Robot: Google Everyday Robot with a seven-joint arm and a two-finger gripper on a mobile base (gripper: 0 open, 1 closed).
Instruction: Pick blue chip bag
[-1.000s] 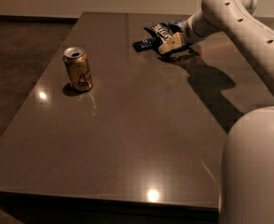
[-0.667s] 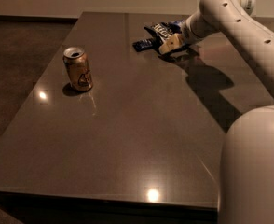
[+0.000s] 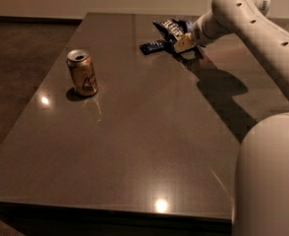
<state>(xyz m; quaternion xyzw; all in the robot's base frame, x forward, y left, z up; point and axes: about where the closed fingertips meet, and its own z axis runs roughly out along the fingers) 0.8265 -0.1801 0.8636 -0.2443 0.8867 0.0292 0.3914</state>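
Reaching toward the far edge of the tabletop [image 3: 134, 146], the gripper [image 3: 184, 43] meets the wrinkled blue chip bag [image 3: 170, 29] lying near the far right corner, jaws apart or clamped cannot be told, while a gold can [image 3: 82, 73] stands upright near the left edge.

The blue chip bag [image 3: 170, 29] is dark blue with white lettering. The gripper [image 3: 183, 43], at 1 o'clock from the table's centre, is tan; its arm [image 3: 255, 26] is white. The can [image 3: 83, 73] is gold. The table [image 3: 149, 132] is glossy grey-brown.
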